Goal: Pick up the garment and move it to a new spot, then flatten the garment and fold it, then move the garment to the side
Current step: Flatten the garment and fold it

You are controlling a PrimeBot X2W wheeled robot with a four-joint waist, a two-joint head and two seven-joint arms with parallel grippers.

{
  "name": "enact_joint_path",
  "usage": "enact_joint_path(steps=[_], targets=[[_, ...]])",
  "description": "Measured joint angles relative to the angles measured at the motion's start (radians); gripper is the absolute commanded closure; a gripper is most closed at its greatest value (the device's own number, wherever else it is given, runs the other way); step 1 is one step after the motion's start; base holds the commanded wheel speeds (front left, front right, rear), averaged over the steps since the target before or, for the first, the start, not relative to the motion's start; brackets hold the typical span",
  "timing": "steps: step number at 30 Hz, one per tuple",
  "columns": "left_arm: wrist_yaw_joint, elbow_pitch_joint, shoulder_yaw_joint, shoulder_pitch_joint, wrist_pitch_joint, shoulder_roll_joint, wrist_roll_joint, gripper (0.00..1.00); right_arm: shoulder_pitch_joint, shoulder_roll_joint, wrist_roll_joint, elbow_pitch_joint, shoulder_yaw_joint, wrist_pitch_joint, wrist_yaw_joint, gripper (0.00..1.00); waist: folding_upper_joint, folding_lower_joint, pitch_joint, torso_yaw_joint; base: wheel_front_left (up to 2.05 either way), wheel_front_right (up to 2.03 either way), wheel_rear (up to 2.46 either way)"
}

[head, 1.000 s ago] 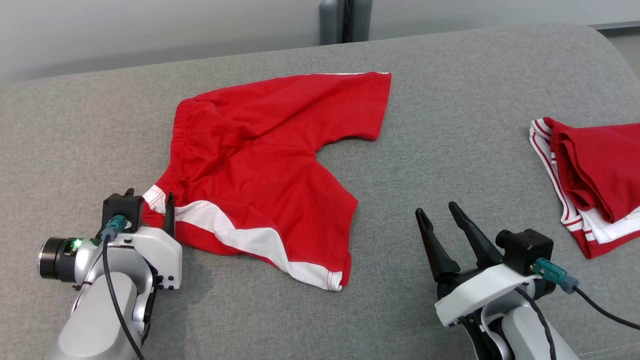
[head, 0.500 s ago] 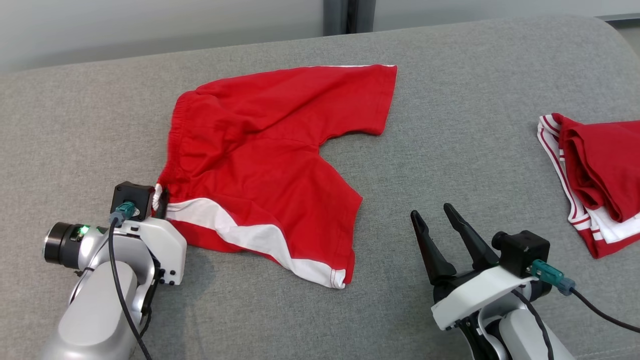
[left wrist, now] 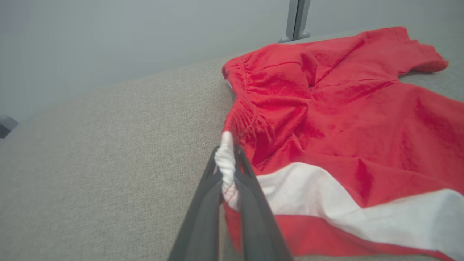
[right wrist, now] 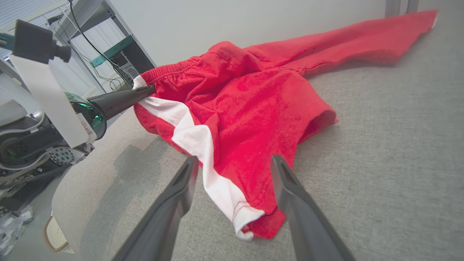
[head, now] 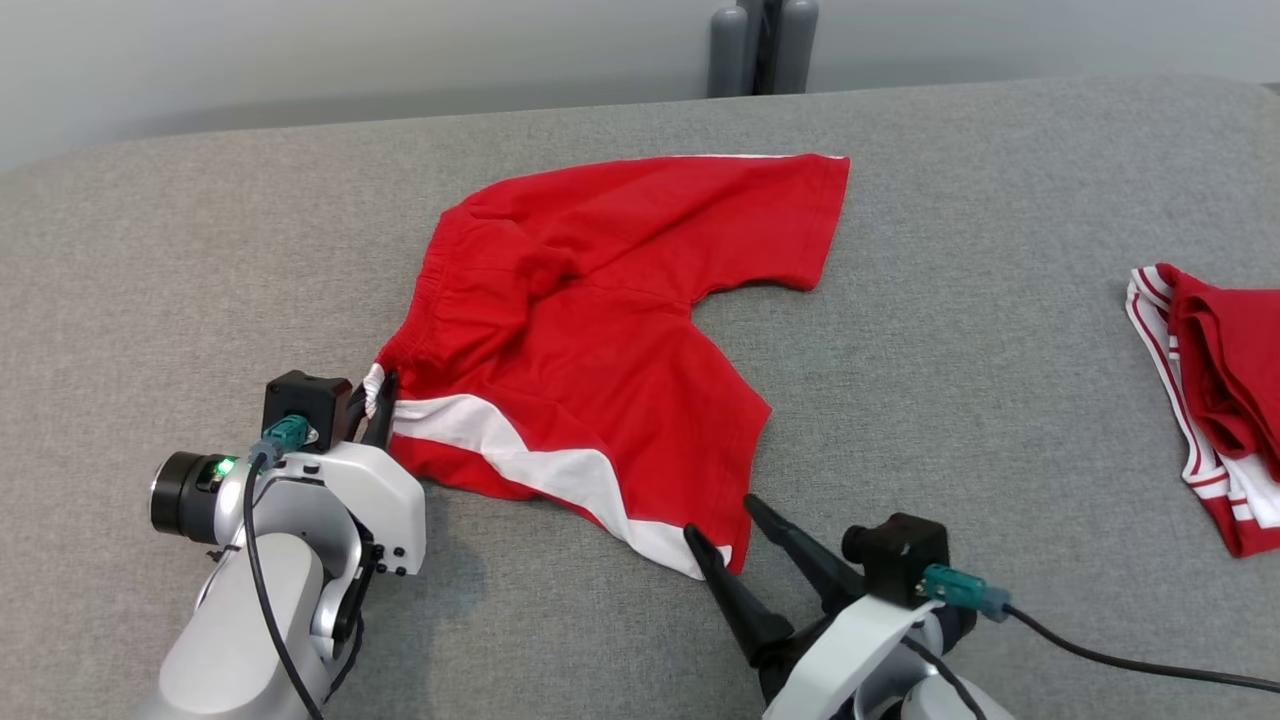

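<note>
The garment (head: 610,320) is a pair of red shorts with a white side stripe, spread on the grey padded surface (head: 150,260). My left gripper (head: 375,395) is shut on the white corner of its waistband (left wrist: 226,165). My right gripper (head: 725,520) stands open at the near hem corner, where the white stripe ends (right wrist: 243,217). One finger sits on each side of that corner. In the right wrist view the garment (right wrist: 253,98) rises from the hem toward the left gripper (right wrist: 146,90).
A second folded red and white garment (head: 1215,390) lies at the right edge of the surface. Grey posts (head: 765,45) stand behind the far edge. The right wrist view has shelving and cables (right wrist: 108,47) beyond the surface's left end.
My left gripper has closed on the waistband corner. My right gripper has moved left and back to the hem corner, staying open. The camera has shifted, so the whole scene sits further right.
</note>
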Motion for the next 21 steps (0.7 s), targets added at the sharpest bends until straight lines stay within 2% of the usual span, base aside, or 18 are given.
enact_joint_path(steps=[5, 11, 21], targets=[[0.01, -0.026, -0.004, 0.019, 0.003, -0.006, -0.012, 1.0, 0.0, -0.015, -0.026, 0.022, 0.061, 0.035, 0.0, 0.0, 0.0, 0.0, -0.015, 0.016, 0.0, 0.0, 0.0], [0.016, -0.04, -0.007, 0.033, 0.005, -0.009, -0.019, 1.0, 0.011, -0.02, -0.04, 0.064, 0.043, 0.058, 0.0, 0.0, 0.0, 0.0, -0.02, 0.022, 0.0, 0.0, 0.0], [0.023, -0.057, -0.016, 0.033, 0.005, -0.009, -0.026, 1.0, 0.023, -0.013, 0.012, 0.07, 0.044, 0.097, 0.0, 0.0, 0.0, 0.0, -0.015, 0.028, 0.0, 0.0, 0.0]])
